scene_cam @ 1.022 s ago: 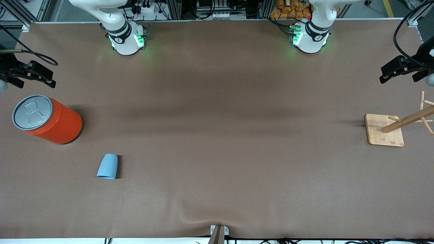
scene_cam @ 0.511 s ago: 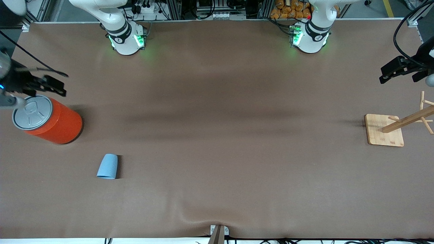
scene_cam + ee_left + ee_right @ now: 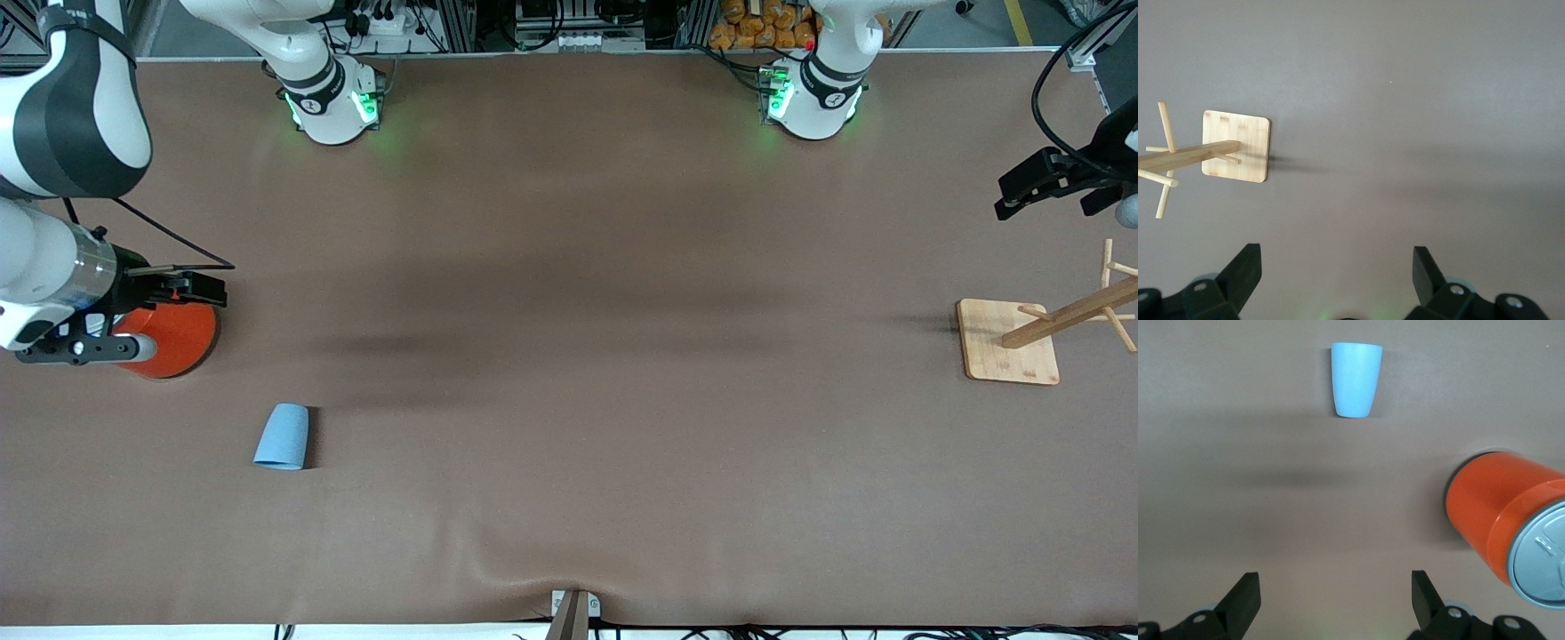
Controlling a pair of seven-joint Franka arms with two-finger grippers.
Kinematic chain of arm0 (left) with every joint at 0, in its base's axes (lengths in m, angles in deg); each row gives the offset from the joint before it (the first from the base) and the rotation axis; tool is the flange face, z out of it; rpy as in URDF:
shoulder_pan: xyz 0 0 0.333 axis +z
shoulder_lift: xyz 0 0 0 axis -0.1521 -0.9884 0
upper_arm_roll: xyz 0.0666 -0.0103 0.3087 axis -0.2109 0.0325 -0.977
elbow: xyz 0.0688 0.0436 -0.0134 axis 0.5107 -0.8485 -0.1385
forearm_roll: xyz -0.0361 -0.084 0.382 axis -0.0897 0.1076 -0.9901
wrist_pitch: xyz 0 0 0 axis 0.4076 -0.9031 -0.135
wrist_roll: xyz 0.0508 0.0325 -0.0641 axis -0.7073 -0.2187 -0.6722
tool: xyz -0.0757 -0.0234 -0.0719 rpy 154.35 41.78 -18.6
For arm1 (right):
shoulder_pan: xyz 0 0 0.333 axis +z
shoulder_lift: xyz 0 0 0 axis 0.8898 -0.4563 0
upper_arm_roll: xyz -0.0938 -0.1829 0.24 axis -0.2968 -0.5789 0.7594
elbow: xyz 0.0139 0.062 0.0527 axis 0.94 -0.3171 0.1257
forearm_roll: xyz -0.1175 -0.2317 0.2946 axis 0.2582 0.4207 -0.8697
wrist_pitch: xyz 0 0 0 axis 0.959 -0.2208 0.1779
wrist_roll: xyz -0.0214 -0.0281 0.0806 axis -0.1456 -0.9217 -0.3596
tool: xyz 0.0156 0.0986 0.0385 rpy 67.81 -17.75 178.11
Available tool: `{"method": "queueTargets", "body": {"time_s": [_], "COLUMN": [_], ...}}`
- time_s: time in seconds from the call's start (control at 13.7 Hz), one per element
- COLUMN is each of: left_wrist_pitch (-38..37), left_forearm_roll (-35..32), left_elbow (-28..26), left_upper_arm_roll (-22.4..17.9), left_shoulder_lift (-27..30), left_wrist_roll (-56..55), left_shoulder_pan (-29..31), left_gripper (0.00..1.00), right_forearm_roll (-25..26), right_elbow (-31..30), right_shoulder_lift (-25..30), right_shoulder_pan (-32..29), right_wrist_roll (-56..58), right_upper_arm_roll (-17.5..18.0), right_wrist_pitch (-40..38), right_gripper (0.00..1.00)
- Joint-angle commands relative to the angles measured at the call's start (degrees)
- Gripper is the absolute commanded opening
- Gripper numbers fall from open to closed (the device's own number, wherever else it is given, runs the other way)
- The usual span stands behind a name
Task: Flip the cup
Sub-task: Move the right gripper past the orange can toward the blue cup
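The cup (image 3: 283, 436) is small and light blue, on the brown table toward the right arm's end, nearer the front camera than the orange can (image 3: 173, 333). Its wide end points toward the front camera and no inside shows; I cannot tell whether it lies on its side or stands mouth-down. In the right wrist view the cup (image 3: 1355, 379) is well ahead of the fingers. My right gripper (image 3: 191, 289) is open and empty in the air over the orange can; in its own view the right gripper (image 3: 1335, 587) has bare table between its fingers. My left gripper (image 3: 1022, 191) is open, empty and waiting.
The large orange can with a grey lid (image 3: 1511, 533) stands beside the right gripper, partly covered by the right arm in the front view. A wooden peg stand on a square base (image 3: 1009, 342) is at the left arm's end, also in the left wrist view (image 3: 1235, 147).
The right arm has swung in from the table's edge to over the orange can, closer to the cup. The cup, the can and the left arm have not moved.
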Motion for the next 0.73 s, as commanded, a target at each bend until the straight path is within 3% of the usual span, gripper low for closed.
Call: {"method": "queueTargets", "body": {"time_s": [0.0,0.66], "left_wrist_pitch": [-1.1,-1.1], "left_forearm_roll": [-0.3,-0.2], "left_elbow": [1.3,1.2], "left_upper_arm_roll": [0.3,-0.3], "left_shoulder_lift": [-0.4,-0.6], "left_wrist_roll": [0.5,0.5], "left_shoulder_pan": [0.6,0.7], "left_gripper": [1.00,1.00], "right_forearm_roll": [0.1,0.1], "right_elbow": [0.7,0.7], "right_shoulder_lift": [-2.6,-13.7], "right_shoulder_pan": [0.4,1.5], "right_wrist_roll": [0.4,0.5], "right_upper_arm_roll": [0.0,0.0], "right_wrist_pitch": [1.1,15.8], "right_gripper": [1.00,1.00]}}
